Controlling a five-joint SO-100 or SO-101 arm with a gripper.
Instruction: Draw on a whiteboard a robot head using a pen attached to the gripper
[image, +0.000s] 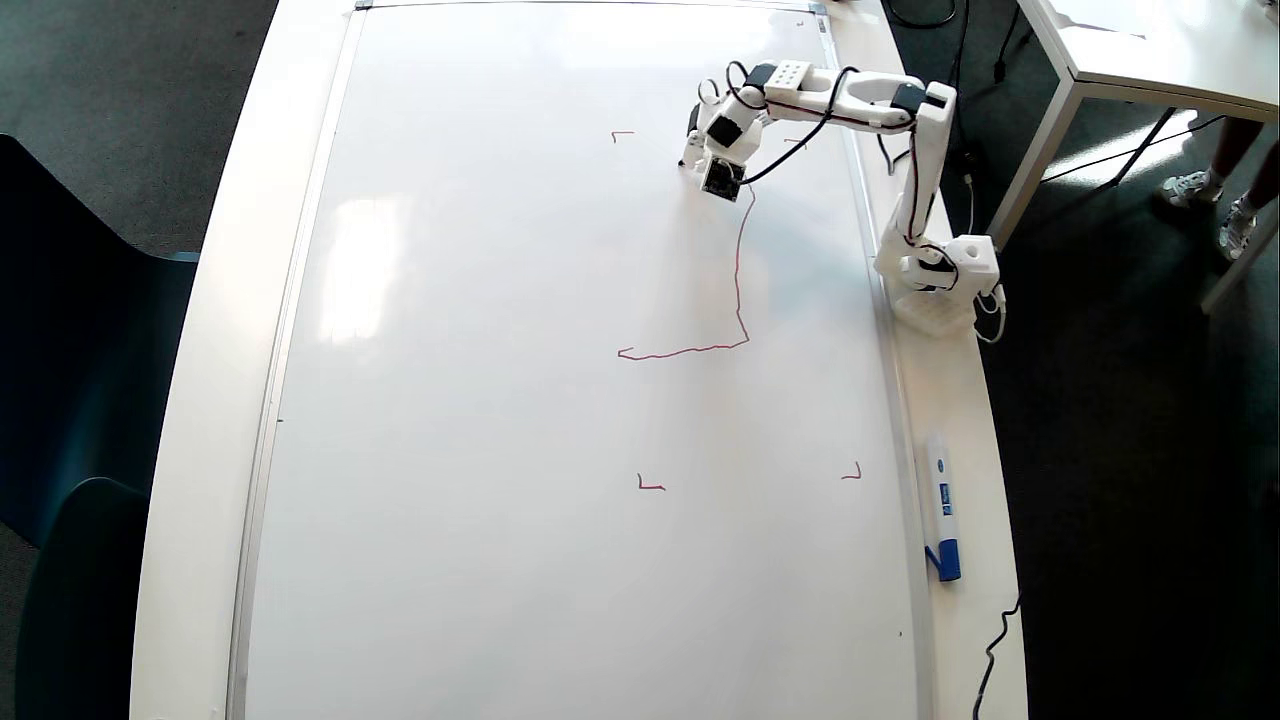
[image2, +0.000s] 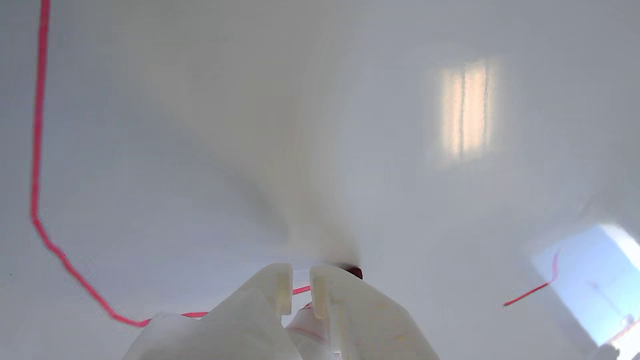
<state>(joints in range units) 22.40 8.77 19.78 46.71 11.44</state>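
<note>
The whiteboard (image: 500, 400) fills the table in the overhead view. Of the robot head (image: 738, 280), two wobbly red sides show: a bottom stroke and a long stroke running up toward the gripper. My gripper (image: 690, 156) is at the upper end of that stroke, near the board's top right. In the wrist view the gripper (image2: 300, 281) has its white fingers (image2: 280, 290) nearly together around the pen (image2: 306, 327). The pen's red tip (image2: 353, 272) touches the whiteboard (image2: 200, 125). The red line (image2: 37, 150) curves in from the left to the fingers.
Small red corner marks (image: 622, 134) (image: 650, 485) (image: 852, 473) sit on the board; one shows in the wrist view (image2: 532, 290). A blue-capped marker (image: 942, 515) lies on the table rim right of the board. The arm's base (image: 940, 275) stands at the right edge.
</note>
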